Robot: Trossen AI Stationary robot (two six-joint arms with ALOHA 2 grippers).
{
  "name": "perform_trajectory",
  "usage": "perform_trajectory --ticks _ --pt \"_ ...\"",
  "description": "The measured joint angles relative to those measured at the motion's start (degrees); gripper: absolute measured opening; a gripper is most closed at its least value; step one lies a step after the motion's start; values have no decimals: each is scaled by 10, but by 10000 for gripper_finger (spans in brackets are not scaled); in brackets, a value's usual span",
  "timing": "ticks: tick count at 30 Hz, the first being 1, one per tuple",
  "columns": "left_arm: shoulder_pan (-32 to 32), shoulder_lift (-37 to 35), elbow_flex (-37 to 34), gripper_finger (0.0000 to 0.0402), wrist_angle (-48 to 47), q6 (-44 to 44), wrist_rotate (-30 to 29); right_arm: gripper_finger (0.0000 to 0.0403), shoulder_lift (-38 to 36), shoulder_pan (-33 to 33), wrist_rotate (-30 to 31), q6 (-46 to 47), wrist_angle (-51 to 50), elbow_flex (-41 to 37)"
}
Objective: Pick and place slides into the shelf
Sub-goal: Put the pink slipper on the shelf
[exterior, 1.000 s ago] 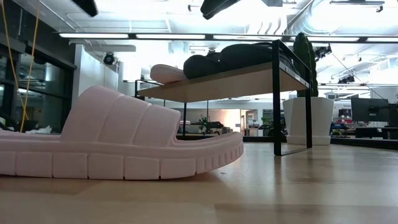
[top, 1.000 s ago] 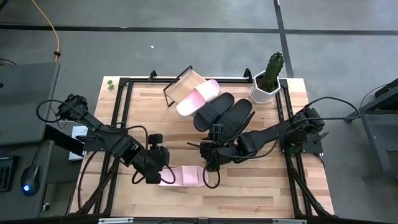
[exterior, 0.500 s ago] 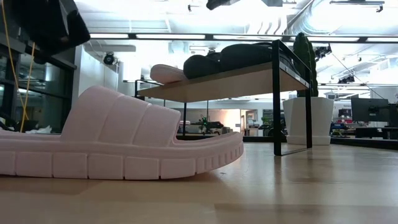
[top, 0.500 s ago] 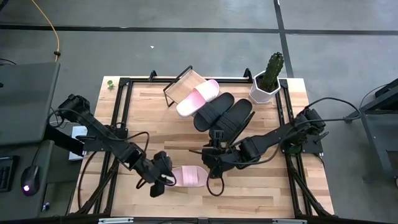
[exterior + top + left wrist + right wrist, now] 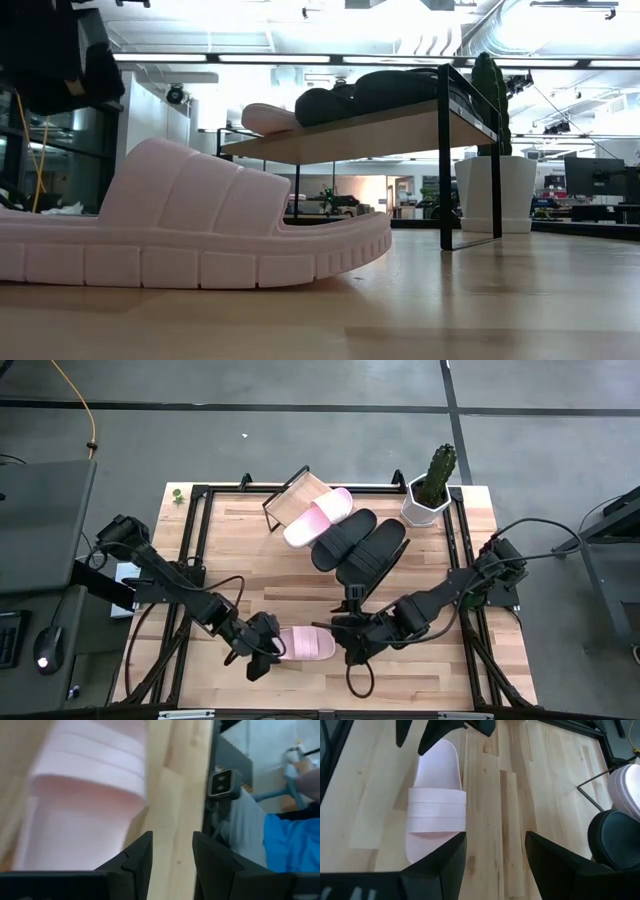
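One light pink slide [image 5: 305, 644] lies flat on its sole near the table's near edge; it fills the left of the low view [image 5: 190, 230]. My left gripper [image 5: 262, 652] is open at its heel end, its fingers [image 5: 137, 860] beside the slide [image 5: 85, 795] over bare wood. My right gripper [image 5: 345, 645] is open just off the toe end, looking along the slide [image 5: 437, 805]. The shelf [image 5: 298, 495] stands at the far side with the other pink slide [image 5: 318, 517] and two black slides [image 5: 343, 538] [image 5: 375, 550] lying on its board.
A white pot with a cactus [image 5: 430, 490] stands at the far right corner, right of the shelf. A black metal frame [image 5: 190, 540] runs around the tabletop. Bare wood lies between the shelf and the pink slide.
Both grippers have moved toward the table's near edge beside the pink slide, the left one coming down at its heel end and the right one staying at the same height at its toe end. The left gripper has dropped into the low view's upper left. The slide has stayed put.
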Motion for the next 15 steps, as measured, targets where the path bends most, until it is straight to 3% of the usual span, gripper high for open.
perform_trajectory --ticks 5,15 --pt "0 36 0 129 38 0 27 193 0 9 0 6 -1 0" --pt "0 76 0 129 45 -36 0 193 0 29 0 17 -2 0"
